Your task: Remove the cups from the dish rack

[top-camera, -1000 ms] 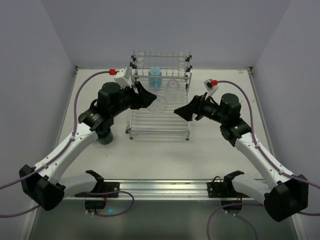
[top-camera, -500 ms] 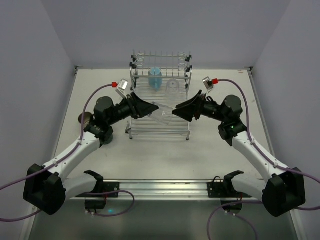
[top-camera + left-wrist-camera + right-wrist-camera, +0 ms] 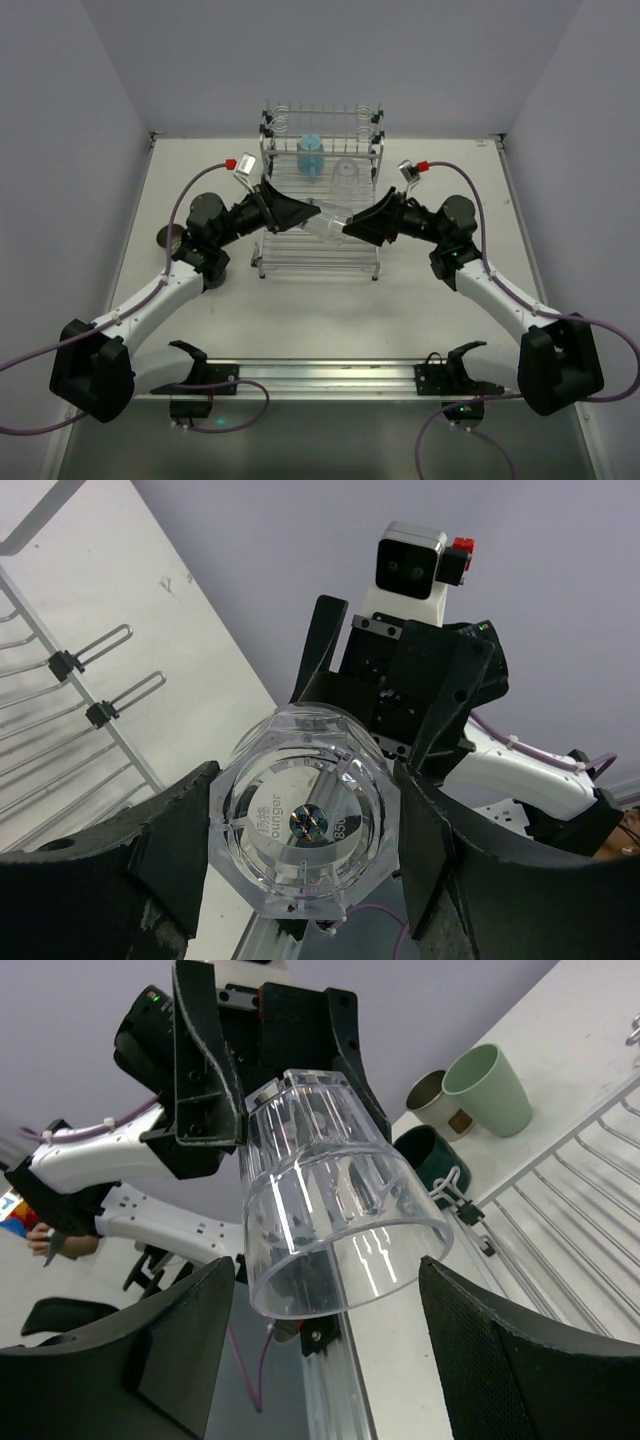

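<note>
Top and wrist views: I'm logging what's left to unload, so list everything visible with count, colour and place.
dish rack: one, chrome, table centre.
blue cup: one, light blue, rack's back.
racked tumbler: one, clear, beside it.
held tumbler: one, clear, above the rack.
green cup: one, pale green, table, left of rack.
beige cup: one, beige, beside the green.
mug: one, dark teal, near them.
table: one, white.
left gripper: one, black, shut on held tumbler.
right gripper: one, black, open around its mouth.
</note>
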Robot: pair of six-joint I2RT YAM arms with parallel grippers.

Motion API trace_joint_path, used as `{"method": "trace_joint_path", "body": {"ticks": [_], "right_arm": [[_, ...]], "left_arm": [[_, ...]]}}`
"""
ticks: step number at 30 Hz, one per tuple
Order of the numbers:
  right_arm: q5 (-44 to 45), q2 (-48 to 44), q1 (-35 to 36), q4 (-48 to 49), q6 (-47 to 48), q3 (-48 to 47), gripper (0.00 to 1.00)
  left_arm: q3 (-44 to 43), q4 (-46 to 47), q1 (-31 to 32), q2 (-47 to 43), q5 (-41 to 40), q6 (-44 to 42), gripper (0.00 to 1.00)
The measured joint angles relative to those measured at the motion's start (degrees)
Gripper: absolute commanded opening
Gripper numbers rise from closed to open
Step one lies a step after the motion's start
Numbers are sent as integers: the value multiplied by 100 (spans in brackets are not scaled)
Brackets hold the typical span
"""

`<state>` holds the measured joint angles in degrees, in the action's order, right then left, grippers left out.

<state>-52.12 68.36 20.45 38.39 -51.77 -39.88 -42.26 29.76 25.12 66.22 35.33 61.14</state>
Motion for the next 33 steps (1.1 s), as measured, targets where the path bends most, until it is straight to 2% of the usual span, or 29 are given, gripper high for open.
{"method": "trace_joint_path", "body": {"ticks": [7,11,12,13,16,19,22,26,28,29,31,33], "right_arm": [[-387,503,0,1967,-1191,339,69],[-501,911,0,2994,-2096,356,52],[-503,1043,0,3130,-2308,356,50],[-505,1180,0,3220,-2509,356,42],[-522,1478,9,3394,-2916,356,35],[-529,1539,35,3458,-3077,356,18],[-492,1530,55,3539,-3145,356,18],[-442,1482,98,3574,-3110,356,25],[-439,1432,144,3576,-3021,352,25],[-439,1403,170,3571,-2964,348,19],[-442,1368,212,3569,-2855,345,0],[-402,1368,225,3565,-2809,337,0]], "left_arm": [[68,407,-2,243,63,243,0],[105,538,-2,332,68,323,0],[136,597,-2,337,68,345,0],[179,662,-2,337,68,382,0],[308,739,-20,363,13,402,0],[365,741,-37,420,7,431,0],[372,774,-42,428,-4,435,0],[378,925,-42,459,2,470,0],[402,1027,-39,490,13,535,0],[422,1080,-37,498,13,581,0],[444,1180,-37,503,22,625,0],[452,1283,-48,503,28,636,0]]}}
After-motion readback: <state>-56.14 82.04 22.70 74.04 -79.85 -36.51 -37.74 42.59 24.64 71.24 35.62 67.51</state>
